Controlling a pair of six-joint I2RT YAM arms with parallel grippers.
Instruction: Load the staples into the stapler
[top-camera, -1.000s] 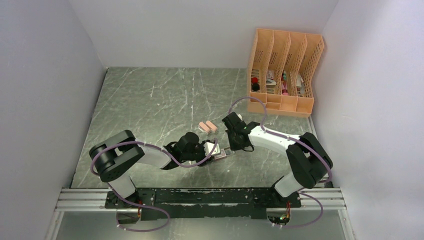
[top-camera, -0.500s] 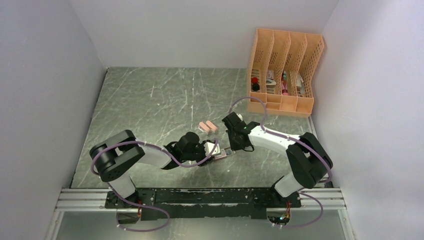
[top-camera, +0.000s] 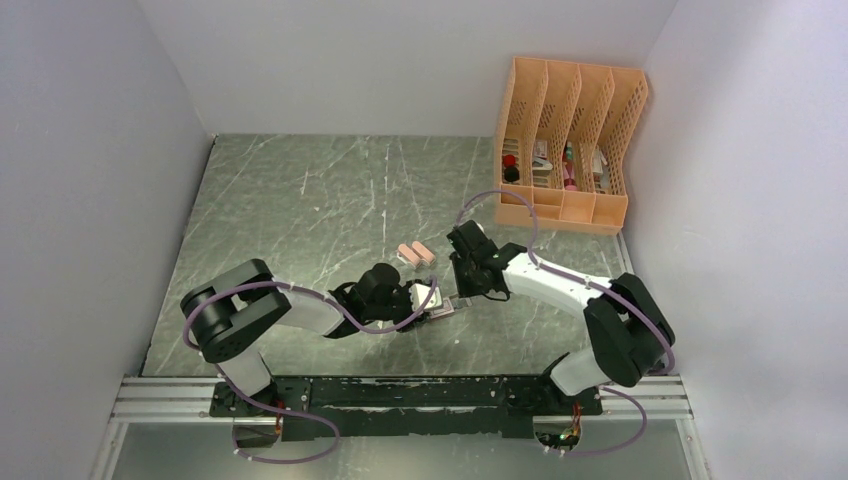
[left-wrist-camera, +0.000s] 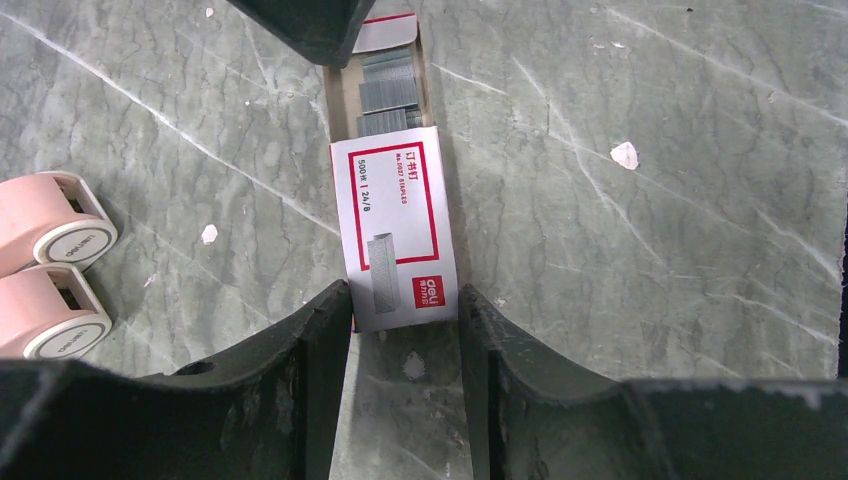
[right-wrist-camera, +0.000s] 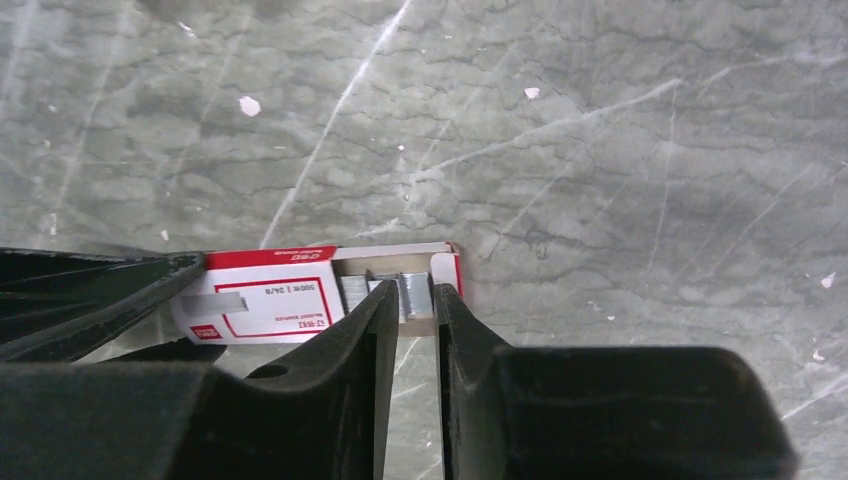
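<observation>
Under the overhead camera lies a grey-green marbled tabletop (top-camera: 300, 200) veined with white, closed in by plain pale walls (top-camera: 400, 60) on the left, back and right.

Near its middle, my left gripper (left-wrist-camera: 403, 300) is clamped on the near end of the staple box (left-wrist-camera: 395, 220), one finger touching each long side of the red-and-white sleeve. Two salmon-pink mini staplers (top-camera: 416, 254) lie side by side, touching, just beyond the box and apart from it.

The greyish inner tray (left-wrist-camera: 340, 100) is slid partway out of the sleeve's far end, and silvery staple strips (left-wrist-camera: 388, 85) lie crosswise in it.

My right gripper (right-wrist-camera: 415, 300) is set over that exposed tray with its jaws only narrowly parted and a strip showing in the gap. Whether they pinch it, I cannot tell.

At the far right corner stands an orange mesh file organizer (top-camera: 565, 210) with four slots, holding small black, red and pink items too small to name.

The box lies flat, printed face up. Its long axis runs from my left jaws toward my right ones, open tray end to the right.
</observation>
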